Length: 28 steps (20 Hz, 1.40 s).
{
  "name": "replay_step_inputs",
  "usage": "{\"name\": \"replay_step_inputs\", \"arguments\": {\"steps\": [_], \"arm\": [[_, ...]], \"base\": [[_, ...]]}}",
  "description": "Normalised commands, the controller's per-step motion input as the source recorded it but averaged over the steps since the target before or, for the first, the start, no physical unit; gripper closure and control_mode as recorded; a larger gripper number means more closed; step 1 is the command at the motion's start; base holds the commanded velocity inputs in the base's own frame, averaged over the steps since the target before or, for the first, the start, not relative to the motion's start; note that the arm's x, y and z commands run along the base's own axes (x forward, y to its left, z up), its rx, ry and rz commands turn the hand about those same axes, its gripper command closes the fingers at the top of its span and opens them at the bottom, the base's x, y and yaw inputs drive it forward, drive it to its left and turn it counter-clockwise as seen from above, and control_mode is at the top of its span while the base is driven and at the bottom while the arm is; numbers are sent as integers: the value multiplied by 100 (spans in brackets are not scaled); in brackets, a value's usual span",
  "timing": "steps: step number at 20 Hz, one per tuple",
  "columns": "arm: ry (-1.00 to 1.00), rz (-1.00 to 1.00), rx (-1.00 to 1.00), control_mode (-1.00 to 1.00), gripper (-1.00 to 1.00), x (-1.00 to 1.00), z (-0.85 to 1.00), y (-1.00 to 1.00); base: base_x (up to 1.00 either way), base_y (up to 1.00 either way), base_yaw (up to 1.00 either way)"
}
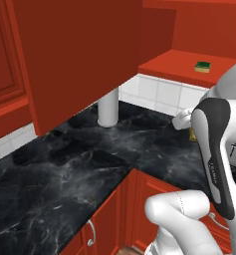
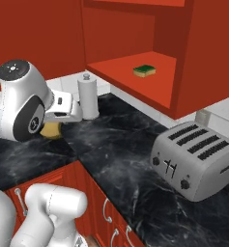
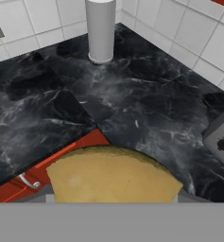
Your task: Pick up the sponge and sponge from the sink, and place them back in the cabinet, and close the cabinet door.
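Note:
My gripper is shut on the tan-yellow sponge, holding it just above the black marbled counter, left of the red cabinet. In the hand view that sponge bulges up from the bottom and hides my fingertips. From the left base view a sliver of it peeks out beside the arm. The yellow-green sponge with its dark top lies on the cabinet's red shelf, and it shows as sponge on shelf. The cabinet door stands swung open, left of the shelf. The sink is out of view.
A white cylinder stands on the counter by the tiled wall, under the shelf's left end. A silver toaster sits at the right. Red base cupboards with silver handles run below the counter edge.

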Motion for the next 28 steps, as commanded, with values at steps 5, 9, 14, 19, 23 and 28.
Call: {"name": "replay_step_inputs", "arguments": {"steps": [5,9,14,19,23,28], "arm": [[0,0,0,100,100,0,0,0],[0,0,0,100,100,0,0,0],[0,0,0,-100,100,0,0,0],[0,0,0,-100,100,0,0,0],[0,0,0,-100,100,0,0,0],[0,0,0,-100,100,0,3,0]], "base": [[0,0,0],[0,0,0],[0,0,0],[0,0,0],[0,0,0],[0,0,0]]}}
